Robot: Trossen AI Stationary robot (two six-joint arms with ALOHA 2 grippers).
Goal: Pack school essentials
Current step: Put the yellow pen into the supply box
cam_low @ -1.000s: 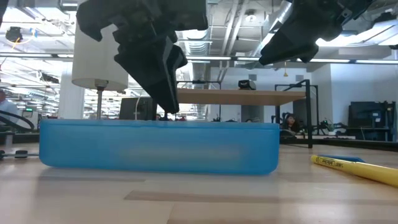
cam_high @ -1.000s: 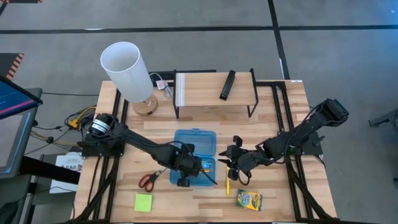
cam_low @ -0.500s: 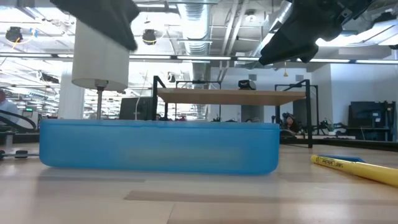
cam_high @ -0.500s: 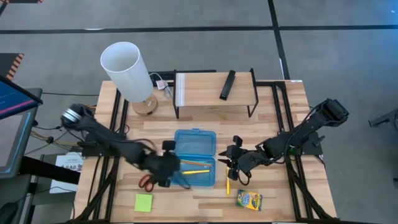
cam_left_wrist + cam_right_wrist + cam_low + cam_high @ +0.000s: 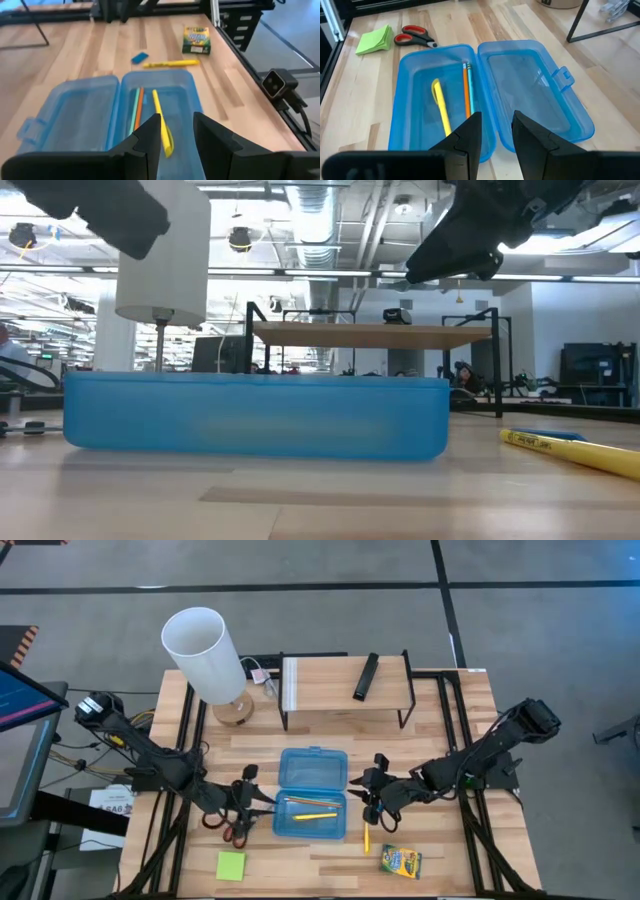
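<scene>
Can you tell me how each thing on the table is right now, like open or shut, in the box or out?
blue case: lid open, lying flat
yellow highlighter in the case: packed
orange pencil: packed
teal pencil: packed
yellow marker: on the table, unpacked
blue eraser: unpacked
scissors: blades closed, unpacked
sticky-note pad: unpacked
crayon box: closed, unpacked
left gripper: open, empty
right gripper: open, empty

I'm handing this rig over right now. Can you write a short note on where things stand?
Left gripper: open, empty, by the scissors.
Right gripper: open, empty, beside the blue case.
Done: two pencils (orange, teal) and a yellow highlighter lie in the open case.
Left on the table: scissors, sticky-note pad, yellow marker, blue eraser, crayon box.
</scene>
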